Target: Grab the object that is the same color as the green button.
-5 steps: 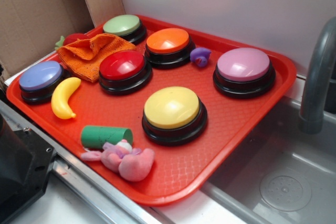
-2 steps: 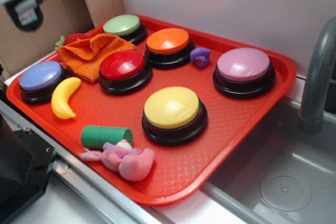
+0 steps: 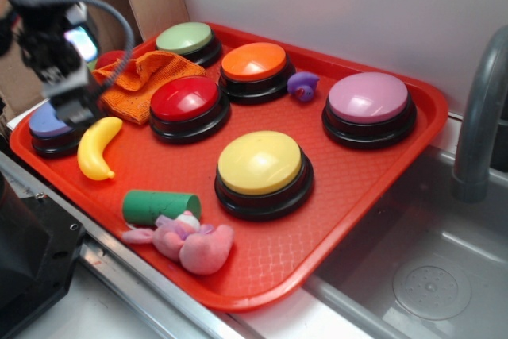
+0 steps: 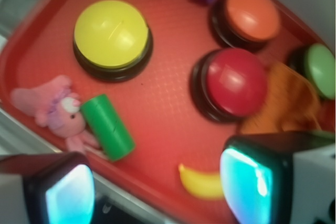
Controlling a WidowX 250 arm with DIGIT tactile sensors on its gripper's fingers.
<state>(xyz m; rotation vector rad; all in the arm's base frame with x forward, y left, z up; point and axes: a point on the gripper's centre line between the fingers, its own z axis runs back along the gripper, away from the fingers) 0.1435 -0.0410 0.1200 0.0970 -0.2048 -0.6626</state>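
The object, a small dark green cylinder [image 3: 160, 206] [image 4: 107, 127], lies on its side near the front edge of the red tray [image 3: 349, 180], touching a pink plush toy [image 3: 194, 242] [image 4: 50, 106]. The green button [image 3: 184, 38] [image 4: 320, 69] stands at the tray's back left corner. My gripper [image 3: 71, 109] [image 4: 157, 192] hangs open over the tray's left end, above the blue button [image 3: 44, 126] and a yellow banana [image 3: 98, 147] [image 4: 202, 182]. Nothing is between its fingers. The cylinder is well to the front right of it.
Red [image 3: 185, 99], orange [image 3: 254, 61], yellow [image 3: 260, 163] and pink [image 3: 367, 98] buttons stand on the tray. An orange cloth [image 3: 139, 77] and a small purple toy [image 3: 303, 85] lie near the back. A sink [image 3: 429, 283] with a grey faucet [image 3: 480, 117] is on the right.
My gripper has come down from the upper left corner of the exterior view to just above the blue button. Nothing on the tray has moved.
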